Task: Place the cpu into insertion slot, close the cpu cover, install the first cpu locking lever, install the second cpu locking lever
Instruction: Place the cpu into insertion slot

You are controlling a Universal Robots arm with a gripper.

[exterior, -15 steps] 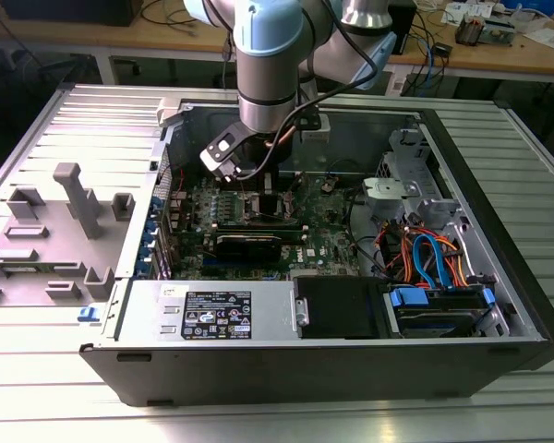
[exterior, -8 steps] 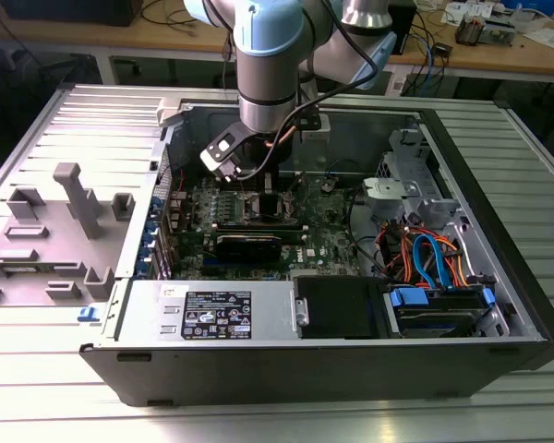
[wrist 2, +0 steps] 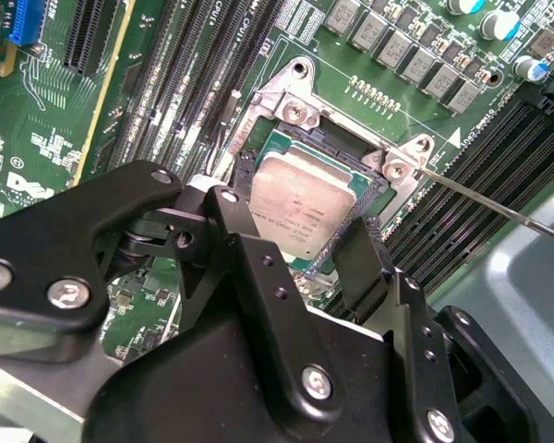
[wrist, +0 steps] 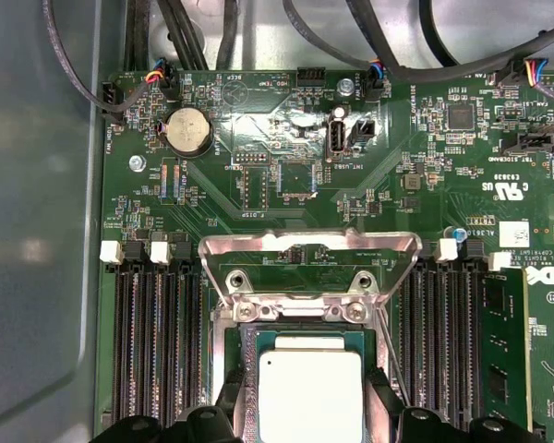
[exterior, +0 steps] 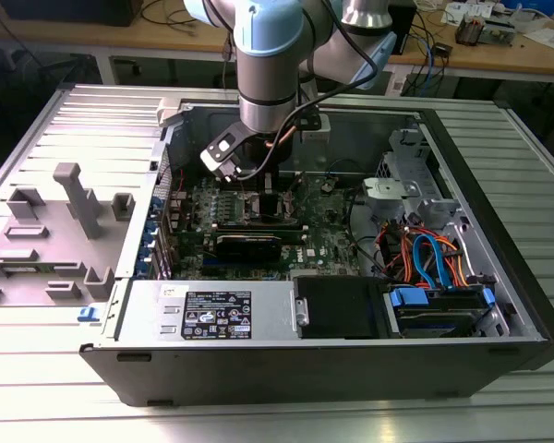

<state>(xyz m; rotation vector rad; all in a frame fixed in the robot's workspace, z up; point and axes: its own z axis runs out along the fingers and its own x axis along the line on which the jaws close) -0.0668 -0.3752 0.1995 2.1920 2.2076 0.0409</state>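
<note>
Well inside the edges of the motherboard (wrist: 286, 185), the cpu cover (wrist: 258, 242) stands swung open (clearing the way), leaving the cpu in the insertion slot (wrist 2: 332, 140) exposed; the gripper (wrist 2: 295, 221) pinches the cpu (wrist 2: 300, 198) between its jaws, keeping it level there.

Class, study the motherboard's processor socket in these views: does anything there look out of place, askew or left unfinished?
Yes. The thin silver-grey metal cpu cover stands flipped open, off the dark square insertion slot, leaving the flat silver cpu exposed. A thin wire locking lever sticks out unlatched beside it.
</note>
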